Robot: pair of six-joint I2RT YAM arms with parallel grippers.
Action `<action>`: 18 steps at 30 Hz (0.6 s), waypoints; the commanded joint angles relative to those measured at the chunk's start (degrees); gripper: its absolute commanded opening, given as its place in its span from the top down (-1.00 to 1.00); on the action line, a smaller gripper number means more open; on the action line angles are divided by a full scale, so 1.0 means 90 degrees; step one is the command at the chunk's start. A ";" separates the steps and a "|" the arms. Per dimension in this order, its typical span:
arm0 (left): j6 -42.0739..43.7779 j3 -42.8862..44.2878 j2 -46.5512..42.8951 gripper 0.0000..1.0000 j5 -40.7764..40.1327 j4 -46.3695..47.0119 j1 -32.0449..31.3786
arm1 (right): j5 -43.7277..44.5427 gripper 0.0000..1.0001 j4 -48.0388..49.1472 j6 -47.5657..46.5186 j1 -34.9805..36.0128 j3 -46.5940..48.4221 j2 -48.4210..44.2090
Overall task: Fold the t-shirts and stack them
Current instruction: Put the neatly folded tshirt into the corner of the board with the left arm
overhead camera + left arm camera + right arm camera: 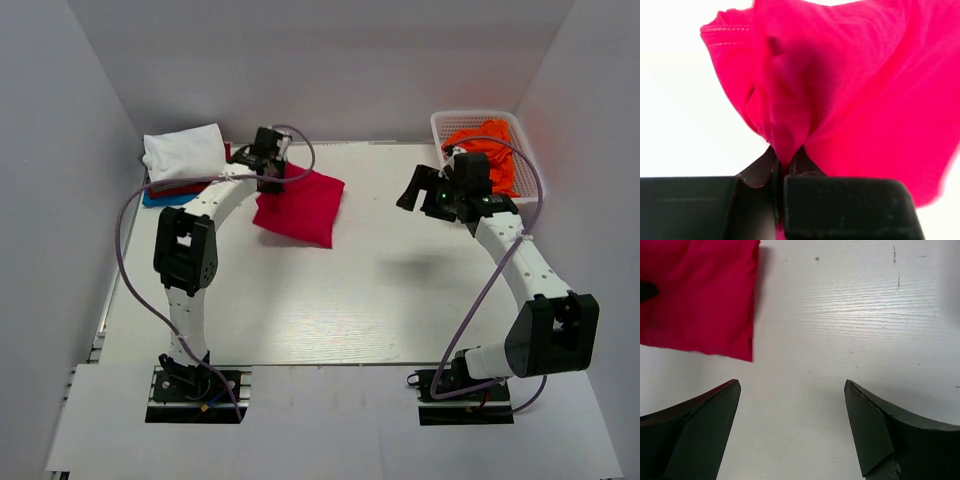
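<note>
- Overhead, the folded red shirt (300,207) was being lifted off the table (350,300), the left gripper (268,168) at its far corner near the pile (182,154) of folded shirts; the right gripper (420,190) hung apart by the basket (438,122).
- Left wrist: jaws clamped on bunched red cloth, perhaps not every layer; stacking seemed in hand, so the next move called for a carry onto the pile.
- Right wrist: jaws wide apart over the table, holding nothing.

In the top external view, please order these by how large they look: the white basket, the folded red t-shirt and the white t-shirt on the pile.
1. white basket, though the right arm hides part of it.
2. red t-shirt.
3. white t-shirt, not much smaller than the red one.
</note>
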 commanded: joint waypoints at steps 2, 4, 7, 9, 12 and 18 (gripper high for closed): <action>0.1035 0.1177 -0.0653 1.00 -0.0247 -0.0514 0.0538 | 0.0332 -0.81 0.0024 0.0013 -0.0042 -0.0074 -0.0332; 0.1289 0.1607 -0.0584 1.00 -0.0160 -0.0670 0.0705 | 0.0497 -0.81 0.0014 0.0159 -0.0042 -0.0104 -0.0391; 0.1563 0.2252 -0.0409 1.00 -0.0082 -0.0827 0.1018 | 0.0683 -0.81 0.0092 0.0315 -0.0052 -0.0182 -0.0518; 0.1825 0.2777 -0.0262 1.00 0.0044 -0.0886 0.1262 | 0.0693 -0.81 0.0190 0.0316 -0.0052 -0.0259 -0.0586; 0.2118 0.3638 0.0030 1.00 0.0104 -0.1129 0.1564 | 0.0752 -0.81 0.0171 0.0355 -0.0042 -0.0289 -0.0635; 0.2324 0.4061 0.0149 1.00 0.0367 -0.0721 0.2179 | 0.0830 -0.81 0.0141 0.0433 -0.0042 -0.0319 -0.0557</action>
